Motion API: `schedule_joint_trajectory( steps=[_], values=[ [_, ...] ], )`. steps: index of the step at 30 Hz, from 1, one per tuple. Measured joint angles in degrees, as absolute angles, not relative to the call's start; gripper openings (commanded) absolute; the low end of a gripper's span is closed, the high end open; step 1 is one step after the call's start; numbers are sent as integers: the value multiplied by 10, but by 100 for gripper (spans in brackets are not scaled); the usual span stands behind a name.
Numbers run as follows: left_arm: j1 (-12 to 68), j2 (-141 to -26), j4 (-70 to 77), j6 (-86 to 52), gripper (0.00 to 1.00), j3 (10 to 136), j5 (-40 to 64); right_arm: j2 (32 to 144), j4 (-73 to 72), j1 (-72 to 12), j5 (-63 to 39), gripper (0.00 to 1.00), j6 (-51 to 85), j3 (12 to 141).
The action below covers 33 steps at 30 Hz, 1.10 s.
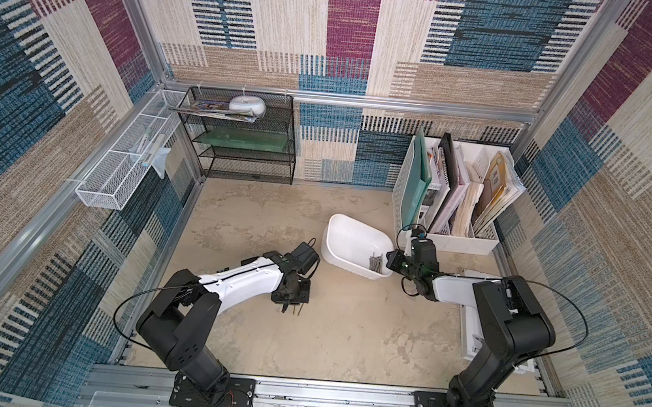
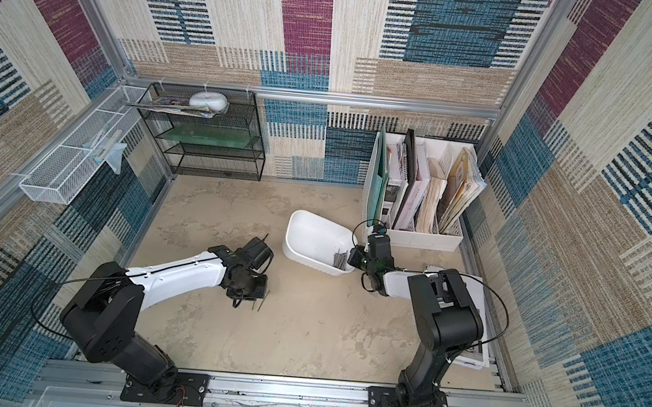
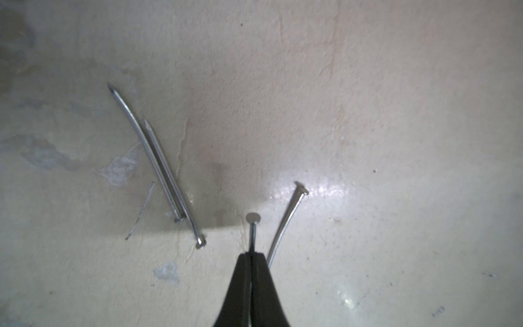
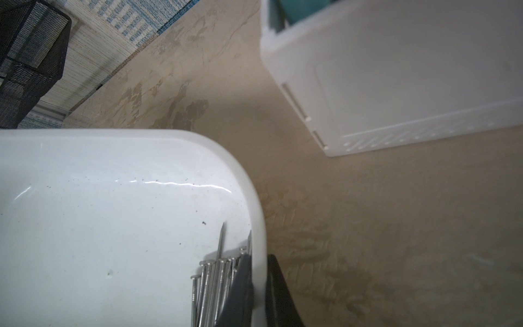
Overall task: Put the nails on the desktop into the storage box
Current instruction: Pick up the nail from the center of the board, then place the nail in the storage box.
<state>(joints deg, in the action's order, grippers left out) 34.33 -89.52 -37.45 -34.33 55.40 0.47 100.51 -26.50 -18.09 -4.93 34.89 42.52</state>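
In the left wrist view my left gripper (image 3: 252, 254) is shut on one nail (image 3: 252, 230), whose flat head sticks out past the fingertips. A second nail (image 3: 287, 220) runs close beside one finger; whether it is held I cannot tell. Two more nails (image 3: 158, 170) lie side by side on the beige desktop (image 3: 368, 113). In both top views this gripper (image 1: 291, 306) (image 2: 244, 299) is low over the desktop (image 1: 344, 330). My right gripper (image 4: 259, 260) (image 1: 389, 260) is shut on the wall of the white storage box (image 4: 113, 198) (image 1: 354, 236) (image 2: 313, 232), one finger inside and one outside. Several nails (image 4: 209, 283) (image 1: 375, 262) (image 2: 340, 259) lie bunched in that corner.
A white slotted file holder (image 1: 453, 193) (image 4: 396, 85) with folders stands just behind the storage box. A black mesh shelf (image 1: 240, 137) is at the back left and a white wire basket (image 1: 126, 167) hangs on the left wall. Papers (image 1: 471, 339) lie under the right arm.
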Motion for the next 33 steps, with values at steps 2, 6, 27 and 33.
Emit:
schedule_joint_trajectory(
  steps=[2,6,27,33],
  values=[
    [344,-876,-392,-340,0,577,13,1005,-265,-181,-49,0,349,425],
    [348,-843,-441,-323,0,674,32,1005,-264,-181,-50,0,349,426],
    [381,-1200,-581,-244,0,1158,72,981,-250,-183,-36,0,355,413],
    [381,-1224,-590,-238,0,1143,40,980,-261,-184,-39,0,358,409]
  ],
)
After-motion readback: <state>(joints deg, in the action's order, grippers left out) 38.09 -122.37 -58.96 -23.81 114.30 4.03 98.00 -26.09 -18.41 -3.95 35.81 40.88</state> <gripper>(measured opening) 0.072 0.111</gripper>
